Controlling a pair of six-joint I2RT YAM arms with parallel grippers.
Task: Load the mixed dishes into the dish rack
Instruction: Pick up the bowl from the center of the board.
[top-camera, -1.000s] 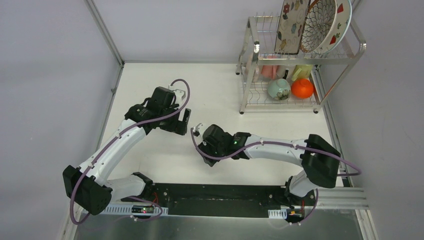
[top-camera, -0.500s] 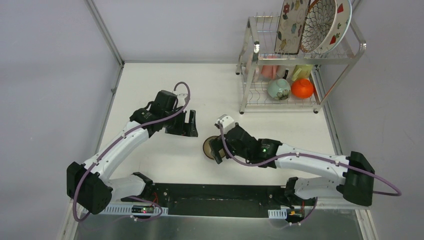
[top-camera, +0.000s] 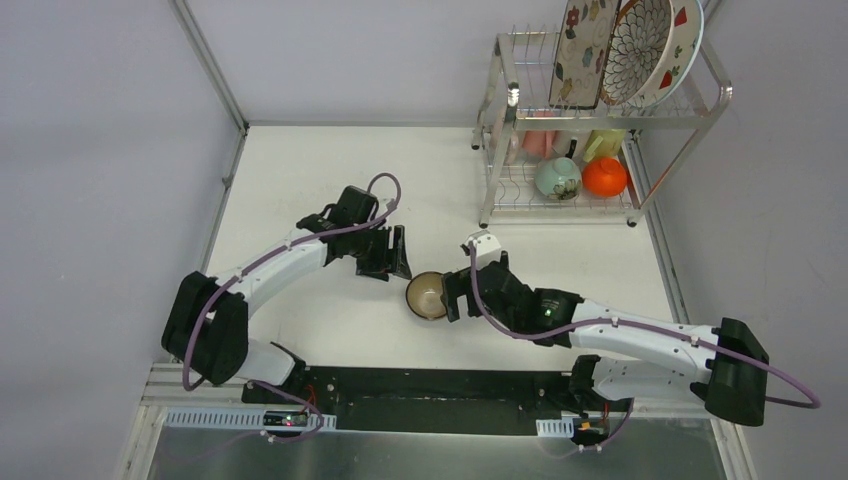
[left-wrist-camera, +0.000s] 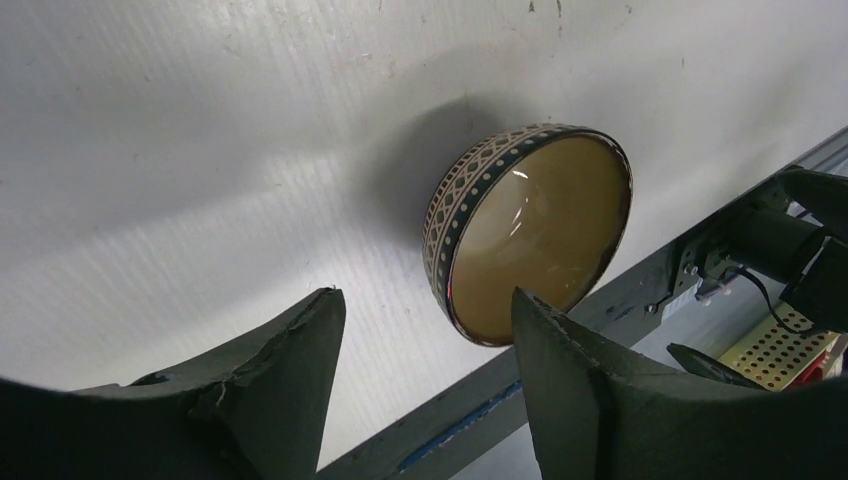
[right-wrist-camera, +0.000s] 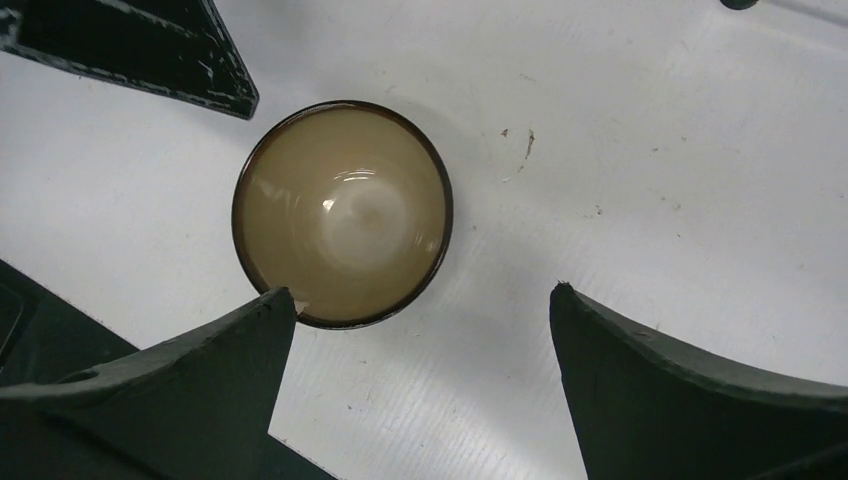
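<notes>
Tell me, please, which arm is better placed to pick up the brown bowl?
Left, probably. The left gripper points at the brown bowl, whose rim lies just ahead of its open fingers. The right gripper stands wide open with the bowl off toward one finger.

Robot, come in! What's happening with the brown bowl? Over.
Both open: left gripper and right gripper, either side of brown bowl. Bowl upright on table, unheld. No dishes between it and dish rack.

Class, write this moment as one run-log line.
dark brown bowl: upright on table, unheld | left gripper: open, beside it | right gripper: open, beside it
</notes>
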